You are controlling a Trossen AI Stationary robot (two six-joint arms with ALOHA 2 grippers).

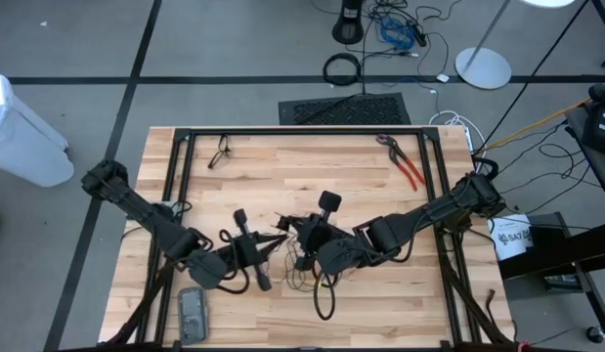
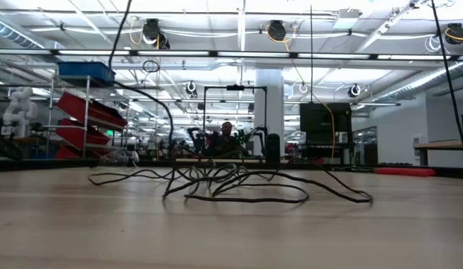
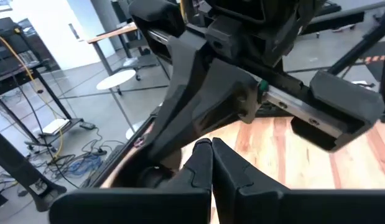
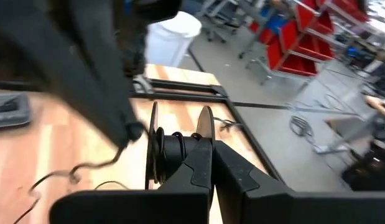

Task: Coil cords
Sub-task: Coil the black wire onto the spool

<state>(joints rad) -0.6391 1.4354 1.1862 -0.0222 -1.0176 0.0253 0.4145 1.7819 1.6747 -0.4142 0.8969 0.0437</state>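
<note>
**A:** Where is the thin, flexible black cord (image 1: 304, 266) lying just now?

**B:** It lies loose on the pale wooden plank counter (image 1: 312, 176), sprawled in untidy loops near the middle, toward the near edge, between the two arms. In the low view the loops (image 2: 246, 187) spread flat and wide across the boards, so I judge the coiling is hardly begun.

**A:** And the pincers?

**B:** The left pincer (image 1: 282, 237) has its fingers pressed together; the left wrist view shows the two dark fingers (image 3: 201, 165) meeting with no gap. The right pincer (image 1: 300, 231) is likewise closed, fingers (image 4: 201, 165) almost touching in its own view. Whether a strand is nipped between either pair I cannot tell; the right tips hold a black spool by its rim.

**A:** Why are they so close together?

**B:** Both arms reach inward and their tips nearly meet above the tangle. My guess is they are placed there to gather or pass a strand from one side to the other.

**A:** Any containers on the counter?

**B:** None that I can see. A flat grey rectangular object (image 1: 192, 311) lies by the left arm near the front edge, red-handled pliers (image 1: 408, 168) rest toward the far right corner, and a small dark wire piece (image 1: 220, 152) sits at the far left. A black ring of thick cable (image 1: 342, 68) lies on the floor beyond.
</note>
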